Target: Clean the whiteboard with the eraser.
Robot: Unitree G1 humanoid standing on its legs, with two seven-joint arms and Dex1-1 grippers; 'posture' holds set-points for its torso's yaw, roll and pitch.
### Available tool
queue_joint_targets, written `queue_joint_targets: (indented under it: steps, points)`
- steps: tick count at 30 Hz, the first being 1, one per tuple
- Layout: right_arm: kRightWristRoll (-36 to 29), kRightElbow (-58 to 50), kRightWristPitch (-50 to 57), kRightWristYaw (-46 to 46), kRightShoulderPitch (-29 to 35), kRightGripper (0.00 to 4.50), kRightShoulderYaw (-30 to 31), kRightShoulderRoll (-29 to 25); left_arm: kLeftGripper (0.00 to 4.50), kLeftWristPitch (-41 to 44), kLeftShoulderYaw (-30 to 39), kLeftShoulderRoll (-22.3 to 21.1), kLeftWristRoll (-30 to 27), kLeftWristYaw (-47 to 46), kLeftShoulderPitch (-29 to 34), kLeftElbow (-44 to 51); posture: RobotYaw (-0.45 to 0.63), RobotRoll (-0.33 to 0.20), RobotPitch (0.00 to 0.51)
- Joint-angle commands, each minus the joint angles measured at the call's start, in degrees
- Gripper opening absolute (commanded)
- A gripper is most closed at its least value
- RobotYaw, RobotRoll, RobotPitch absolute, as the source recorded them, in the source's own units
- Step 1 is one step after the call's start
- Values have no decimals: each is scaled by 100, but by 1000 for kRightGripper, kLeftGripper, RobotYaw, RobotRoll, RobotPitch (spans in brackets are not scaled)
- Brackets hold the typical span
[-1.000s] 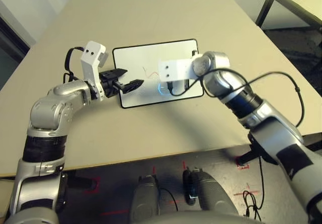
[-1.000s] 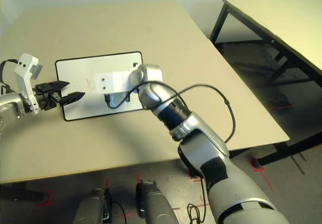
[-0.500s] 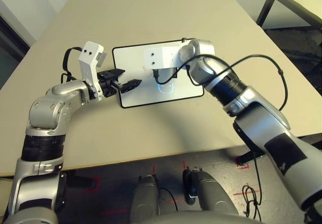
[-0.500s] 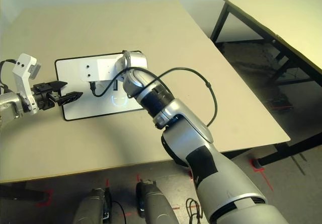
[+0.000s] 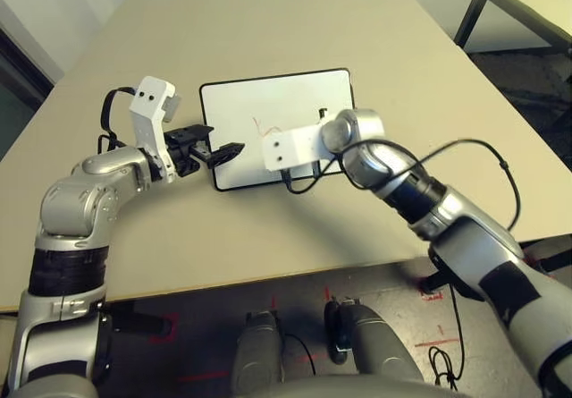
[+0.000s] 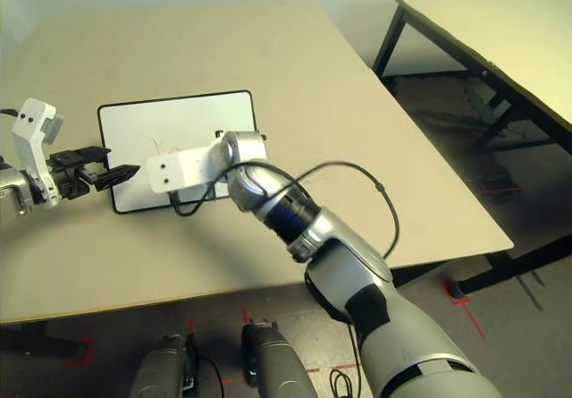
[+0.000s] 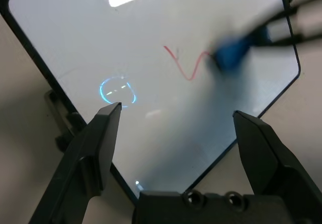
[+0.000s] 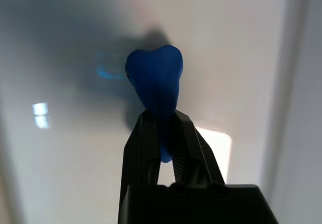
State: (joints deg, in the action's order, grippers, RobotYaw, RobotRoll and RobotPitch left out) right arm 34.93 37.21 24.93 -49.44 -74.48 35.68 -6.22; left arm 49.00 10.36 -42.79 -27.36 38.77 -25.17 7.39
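Got the little bright blue bone-shaped eraser (image 8: pixel 154 78) pinched tight in my right gripper (image 8: pixel 163 128), hovering over the flat white black-framed whiteboard (image 5: pixel 241 112) lying on the tan table (image 5: pixel 268 31). My left gripper (image 7: pixel 176 126) sits spread open at the board's near-left corner. The thin red scribble (image 7: pixel 187 65) isn't gone, so I'd press the eraser flat and sweep across it.
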Motion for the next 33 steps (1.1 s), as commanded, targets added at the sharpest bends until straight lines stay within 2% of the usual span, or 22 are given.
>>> queue_joint_targets:
  steps: [1, 2, 7, 10, 13, 20, 23, 26, 31, 33]
  points:
    - [-146, 635, -280, 281, -247, 281, -162, 204, 4500, 104, 26, -4, -50, -34, 47, 114, 42, 0, 136]
    - [-152, 690, -319, 294, -266, 281, -157, 219, 4500, 117, 30, -4, -58, -39, 50, 128, 42, 0, 137]
    - [129, -868, -94, -566, 776, 281, 427, -189, 4500, 186, 81, -30, -114, -74, 122, 215, 42, 0, 139]
    - [277, -1417, -4, -788, 1105, 281, 570, -369, 4500, 200, 83, -19, -121, -92, 120, 224, 40, 0, 139]
    - [339, -1280, -59, -728, 1019, 281, 556, -359, 4500, 205, 64, -2, -137, -108, 111, 230, 39, 0, 139]
    - [109, 251, -410, 36, -10, 279, 146, 166, 4500, 182, 20, 32, -177, -151, 106, 233, 43, 0, 135]
    - [31, 518, -496, 149, -154, 279, 81, 321, 4500, 174, 19, 45, -189, -169, 110, 239, 44, 0, 135]
    - [44, 110, -407, -69, 165, 279, 204, 331, 4500, 169, 43, 38, -187, -178, 141, 251, 50, 0, 137]
    - [228, -1126, -83, -684, 1014, 279, 512, 4, 4500, 158, 120, -28, -181, -176, 192, 243, 51, 0, 140]
    - [266, -1266, -25, -758, 1117, 278, 542, -59, 4500, 157, 115, -34, -176, -178, 195, 247, 50, 0, 142]
